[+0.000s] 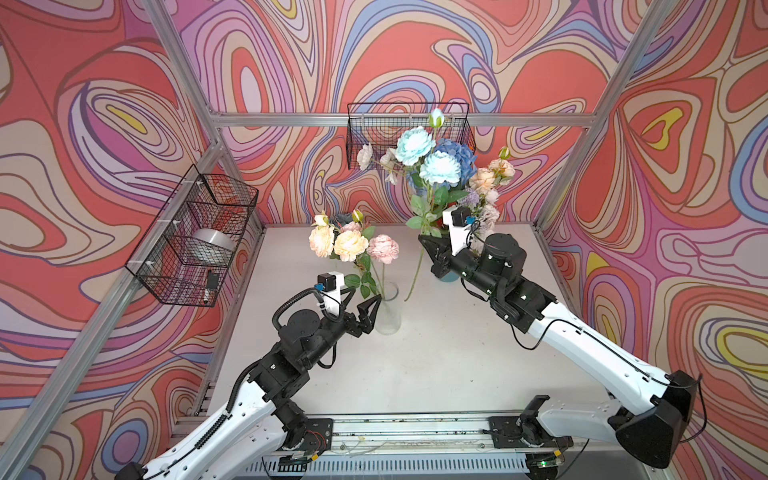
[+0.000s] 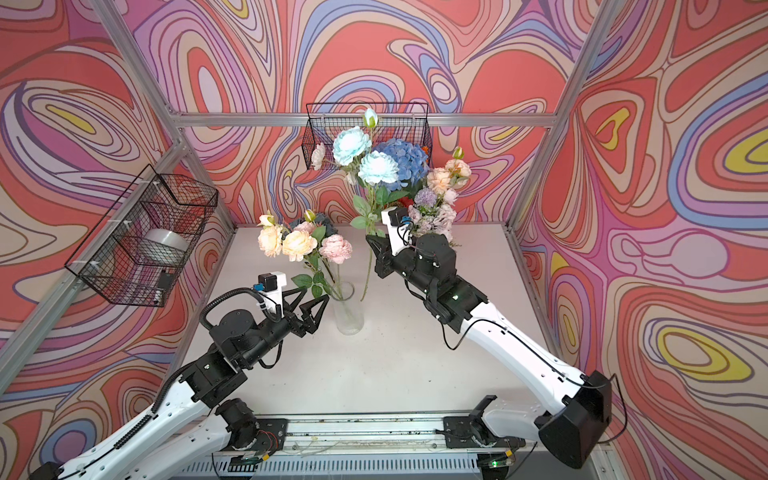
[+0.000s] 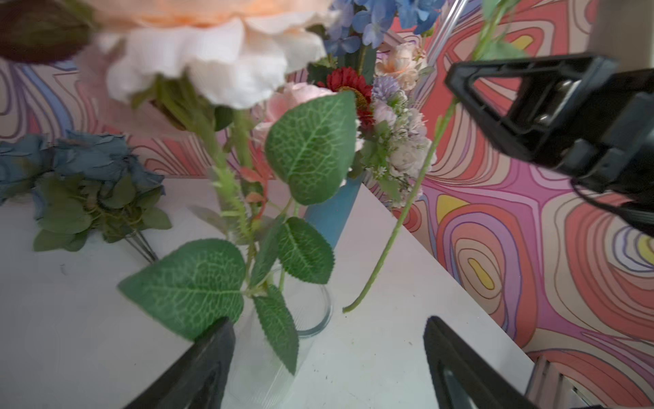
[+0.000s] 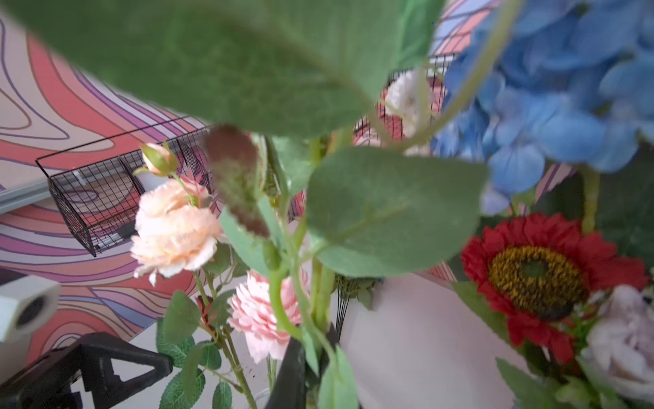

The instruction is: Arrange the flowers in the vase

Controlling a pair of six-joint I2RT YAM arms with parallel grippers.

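While, in both top views, the left pincer point(image 1: 365, 297) is hovering released just left of the vase point(image 1: 388, 311) holding cream and pink flowers point(image 1: 351, 245), the right pincer point(image 1: 424, 245) is grasping the pale-blue flower stem point(image 1: 417, 270) right of it. From the left wrist, the vase is showing between the spread fingers point(image 3: 208, 361). From the right wrist, that stem is sitting between closed fingers point(image 4: 292, 371).

Vase point(image 1: 387, 309) on the table point(image 1: 415, 374), holding cream and pink flowers point(image 1: 351, 245). Left gripper point(image 1: 366, 294) just beside the vase, jaws apart; right gripper point(image 1: 422, 239), near the vase, clamps the stem of pale-blue flowers point(image 1: 440, 166).
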